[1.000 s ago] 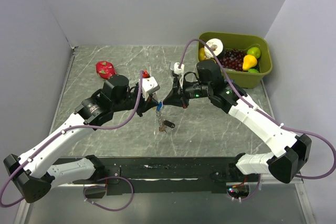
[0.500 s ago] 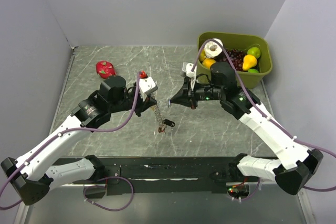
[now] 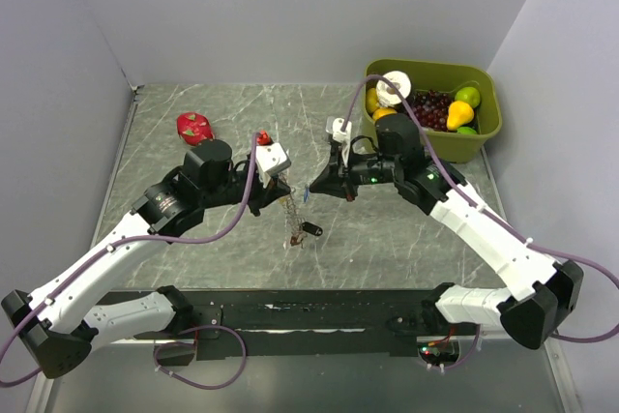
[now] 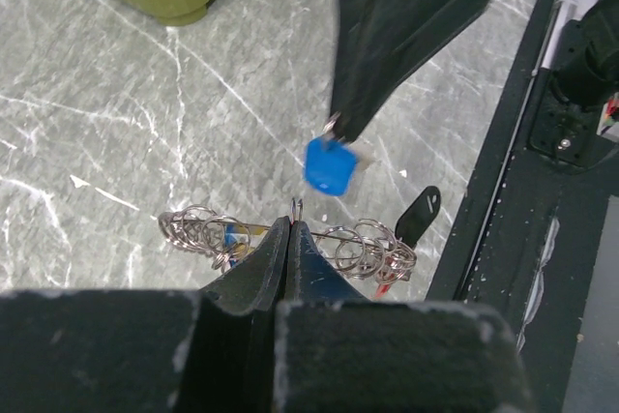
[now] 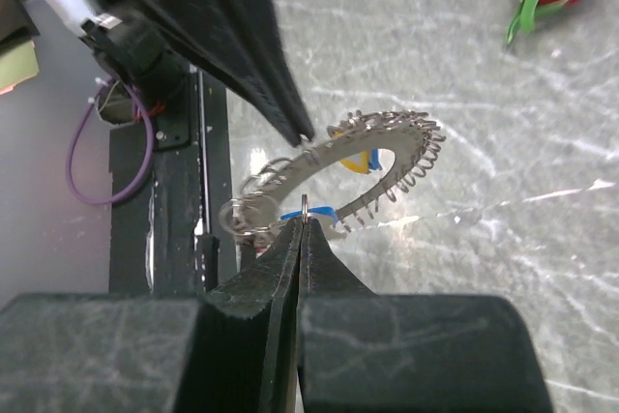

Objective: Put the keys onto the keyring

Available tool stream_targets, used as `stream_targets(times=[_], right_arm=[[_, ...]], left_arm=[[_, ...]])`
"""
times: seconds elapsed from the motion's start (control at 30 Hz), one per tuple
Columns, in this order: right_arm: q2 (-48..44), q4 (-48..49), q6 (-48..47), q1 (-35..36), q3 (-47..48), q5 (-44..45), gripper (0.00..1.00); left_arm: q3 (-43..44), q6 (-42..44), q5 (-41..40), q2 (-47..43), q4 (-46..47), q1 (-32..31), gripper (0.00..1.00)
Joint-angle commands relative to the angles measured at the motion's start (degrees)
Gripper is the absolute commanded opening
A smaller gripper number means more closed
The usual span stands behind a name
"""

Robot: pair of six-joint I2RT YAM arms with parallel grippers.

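My left gripper (image 3: 287, 185) is shut on the wire of the keyring (image 3: 293, 212), a large ring strung with several small rings that hangs below it with a black fob (image 3: 310, 229). In the left wrist view the ring (image 4: 360, 237) crosses my shut tips (image 4: 293, 212). My right gripper (image 3: 309, 188) is shut on the small loop of a blue-tagged key (image 4: 329, 163), held just right of the ring and apart from it. In the right wrist view my tips (image 5: 304, 215) pinch that loop, with the keyring (image 5: 387, 147) just beyond. Another blue tag (image 5: 370, 158) hangs on the ring.
A green bin (image 3: 486, 133) of fruit stands at the back right. A dragon fruit (image 3: 193, 126) lies at the back left. A black rail (image 3: 309, 311) runs along the table's near edge.
My right gripper drew back to the right from the ring with the blue key, then its arm shifted slightly left again. My left gripper kept hold of the ring, barely moving.
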Motion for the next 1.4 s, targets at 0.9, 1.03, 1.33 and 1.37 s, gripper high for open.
stream_targets(times=[0.9, 1.03, 1.33, 1.37], right_arm=[[4.2, 4.1, 1.3, 2.3, 1.2, -2.5, 0.0], [4.9, 4.6, 1.5, 2.3, 1.1, -2.1, 0.0], [4.8, 5.9, 2.4, 0.9, -0.1, -2.5, 0.0], [4.5, 5.9, 2.3, 0.8, -0.1, -2.7, 0.0]], left_arm=[[-0.5, -2.0, 4.5, -0.8, 6.8, -0.5, 0.01], [-0.7, -1.9, 5.6, -1.0, 6.6, -0.5, 0.01], [-1.0, -1.8, 5.7, -2.4, 6.5, -0.5, 0.01], [-1.4, -1.8, 5.2, -2.8, 6.7, -0.5, 0.01]])
